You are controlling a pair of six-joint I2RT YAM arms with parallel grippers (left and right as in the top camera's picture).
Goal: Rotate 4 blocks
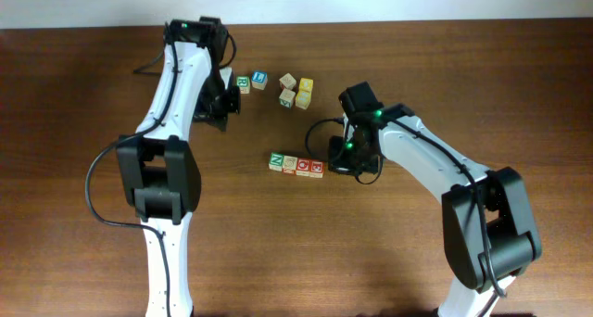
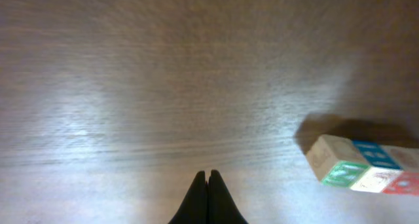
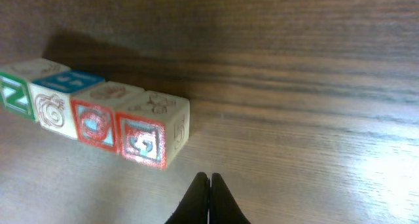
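Four blocks lie in a touching row [image 1: 296,164] on the table. In the right wrist view the row runs from a green-lettered block [image 3: 14,93], past a blue-topped one [image 3: 55,106], to two red-faced blocks [image 3: 95,122] [image 3: 141,140]. My right gripper [image 3: 209,178] is shut and empty, just right of the last red block and apart from it. In the overhead view the right gripper [image 1: 335,166] sits beside the row's right end. My left gripper [image 2: 208,175] is shut and empty over bare wood. What looks like the row's green end [image 2: 340,171] shows at the right edge of that blurred view.
Several other cubes stand at the back of the table: a green-faced one [image 1: 243,82], a blue one [image 1: 259,79], a yellow one [image 1: 306,85] and pale ones [image 1: 287,96]. The left arm [image 1: 176,85] stretches up the left side, close to the green-faced cube.
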